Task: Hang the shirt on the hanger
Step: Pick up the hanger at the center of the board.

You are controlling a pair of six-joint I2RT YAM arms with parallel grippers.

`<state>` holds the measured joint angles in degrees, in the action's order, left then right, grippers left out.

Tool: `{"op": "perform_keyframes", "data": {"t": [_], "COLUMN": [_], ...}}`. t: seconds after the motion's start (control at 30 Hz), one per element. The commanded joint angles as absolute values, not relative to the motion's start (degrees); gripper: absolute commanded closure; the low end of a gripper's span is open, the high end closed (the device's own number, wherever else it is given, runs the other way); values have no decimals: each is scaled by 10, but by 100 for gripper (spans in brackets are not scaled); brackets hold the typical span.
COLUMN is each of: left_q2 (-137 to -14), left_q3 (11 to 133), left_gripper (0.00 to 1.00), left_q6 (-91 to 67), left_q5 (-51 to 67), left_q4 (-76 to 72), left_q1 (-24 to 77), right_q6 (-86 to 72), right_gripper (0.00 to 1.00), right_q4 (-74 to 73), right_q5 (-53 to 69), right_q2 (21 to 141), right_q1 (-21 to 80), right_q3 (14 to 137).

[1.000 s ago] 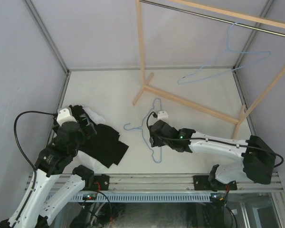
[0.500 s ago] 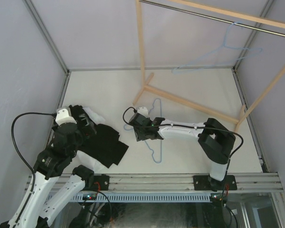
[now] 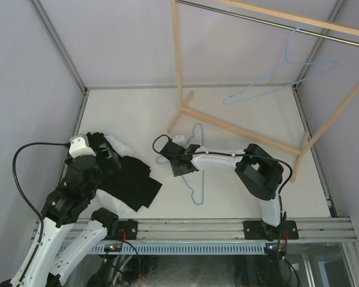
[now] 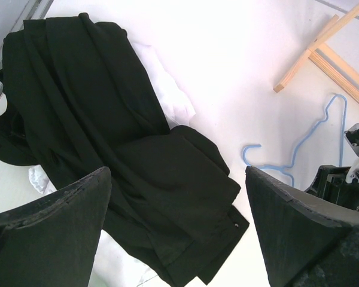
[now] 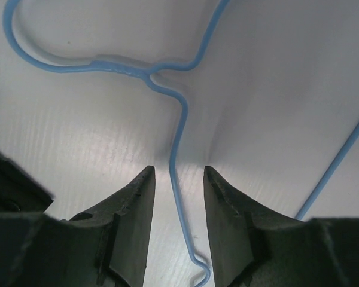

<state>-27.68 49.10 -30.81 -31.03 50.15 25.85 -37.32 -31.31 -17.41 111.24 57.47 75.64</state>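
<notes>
The white shirt (image 3: 118, 145) lies crumpled at the table's left, mostly hidden under a black garment (image 3: 133, 182). In the left wrist view only its edges (image 4: 173, 101) show beside the black garment (image 4: 137, 173). A blue wire hanger (image 3: 192, 188) lies flat on the table. My left gripper (image 3: 105, 157) hangs open and empty above the black garment, fingers wide apart (image 4: 178, 176). My right gripper (image 3: 179, 162) is low over the hanger. Its jaws are open and straddle the hanger's wire (image 5: 180, 137) near the neck without touching it (image 5: 178, 172).
A wooden clothes rack (image 3: 178, 60) with a metal rail stands at the back right, its foot (image 3: 239, 130) crossing the table behind the hanger. A second blue hanger (image 3: 269, 89) hangs from the rail. Grey walls close in the sides.
My right gripper has moved left along the flat hanger and the arm has folded at the elbow. The hanger on the rail swings. The left arm has barely moved.
</notes>
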Motion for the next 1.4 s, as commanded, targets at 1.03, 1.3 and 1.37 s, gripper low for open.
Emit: {"op": "perform_keyframes", "data": {"t": [1.03, 1.3, 1.37], "left_q2": [-216, -225, -245], "left_q3": [407, 305, 288], "left_gripper": [0, 0, 0], "left_q6": [-316, -414, -431], "left_q5": [-205, -61, -39], "left_q4": [378, 200, 149], "left_q1": [242, 242, 241], "right_q6": [-326, -329, -332], "right_gripper": [100, 100, 100], "right_q4": [-279, -214, -205], "right_q5": [-167, -101, -95], "right_q2": [1016, 903, 890], "right_q1": [576, 579, 581], "right_q3": [712, 605, 591]}}
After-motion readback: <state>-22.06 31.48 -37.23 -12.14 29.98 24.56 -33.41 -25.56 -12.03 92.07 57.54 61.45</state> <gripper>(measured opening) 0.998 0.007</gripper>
